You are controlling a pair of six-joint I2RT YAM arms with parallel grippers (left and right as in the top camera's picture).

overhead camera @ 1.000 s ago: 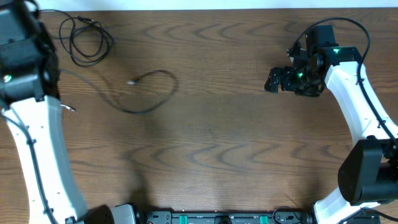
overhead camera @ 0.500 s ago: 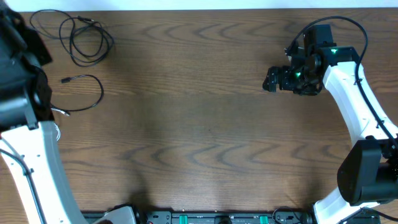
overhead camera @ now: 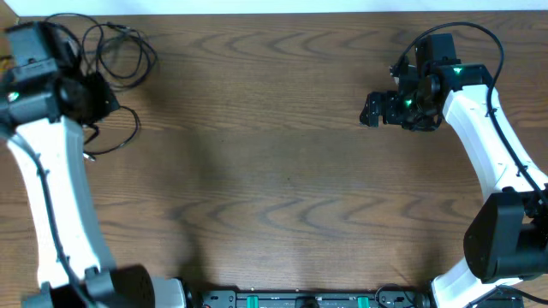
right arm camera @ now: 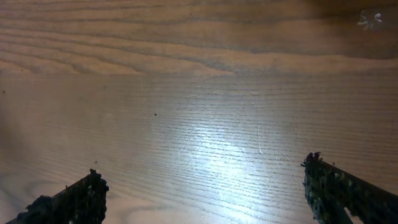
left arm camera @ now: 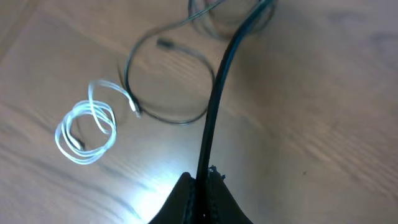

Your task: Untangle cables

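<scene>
My left gripper (overhead camera: 101,99) is at the far left and is shut on a black cable (left arm camera: 214,99). That cable runs from the jaws (left arm camera: 202,190) up toward a coil of black cable (overhead camera: 120,56) at the far-left corner. A black cable loop (overhead camera: 133,128) with a small plug (left arm camera: 165,43) lies flat just beside the gripper. A white cable (left arm camera: 87,130) lies in a small coil on the wood, left of the loop. My right gripper (overhead camera: 372,109) is open and empty, far off at the right; its wrist view (right arm camera: 205,199) holds only bare wood.
The brown wooden table (overhead camera: 274,188) fills the view. Its far edge (overhead camera: 274,12) runs just behind the coil of black cable. The arm bases (overhead camera: 291,299) stand along the near edge.
My left arm has swung back from the far-left corner. The black cable loop was dragged from the centre-left to the left edge. The right arm has barely moved.
</scene>
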